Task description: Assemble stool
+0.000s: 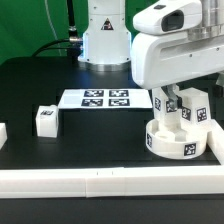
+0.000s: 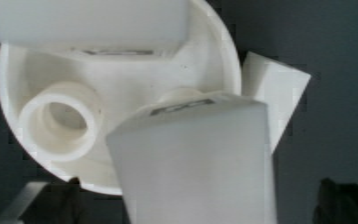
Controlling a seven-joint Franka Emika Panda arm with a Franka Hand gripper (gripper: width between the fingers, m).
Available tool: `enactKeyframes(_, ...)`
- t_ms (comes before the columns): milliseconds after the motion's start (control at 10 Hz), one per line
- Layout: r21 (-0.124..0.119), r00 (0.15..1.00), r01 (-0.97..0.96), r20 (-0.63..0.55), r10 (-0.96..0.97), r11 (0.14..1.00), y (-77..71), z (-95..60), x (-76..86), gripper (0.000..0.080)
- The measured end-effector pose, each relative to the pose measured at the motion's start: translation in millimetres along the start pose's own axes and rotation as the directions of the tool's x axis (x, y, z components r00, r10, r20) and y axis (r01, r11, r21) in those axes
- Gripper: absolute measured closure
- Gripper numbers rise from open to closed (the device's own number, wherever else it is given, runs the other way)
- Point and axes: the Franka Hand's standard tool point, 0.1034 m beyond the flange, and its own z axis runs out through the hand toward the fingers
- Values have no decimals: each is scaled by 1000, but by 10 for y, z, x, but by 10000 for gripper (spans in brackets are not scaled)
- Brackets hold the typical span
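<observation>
The white round seat (image 1: 178,145) lies on the black table at the exterior view's right, underside up. Two white tagged legs stand in it. The nearer leg (image 1: 193,110) rises under my gripper (image 1: 177,100). In the wrist view that leg (image 2: 194,160) fills the foreground between the two dark fingertips (image 2: 41,200), with a gap on each side. The gripper (image 2: 194,208) is open around it. The seat (image 2: 43,80) shows an empty round socket (image 2: 60,116), and a second leg (image 2: 96,25) stands beyond. A loose third leg (image 1: 45,120) lies at the exterior view's left.
The marker board (image 1: 95,98) lies flat behind the middle of the table. A long white rail (image 1: 100,182) runs along the front edge. The robot's white base (image 1: 105,40) stands at the back. A small white piece (image 1: 3,132) shows at the left edge.
</observation>
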Motion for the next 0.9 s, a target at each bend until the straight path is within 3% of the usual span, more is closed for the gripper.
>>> enactKeyframes(100,0,1000,-1,3,1,1000,6,12,-10,160)
enactKeyframes(300,0,1000,-5,3,5,1000,22,14,-13,459)
enactKeyframes(600,0,996,-85,3,85,996,24,13,-14,459)
enactKeyframes(900,3,914,-406,4,406,914,19,18,-21,459)
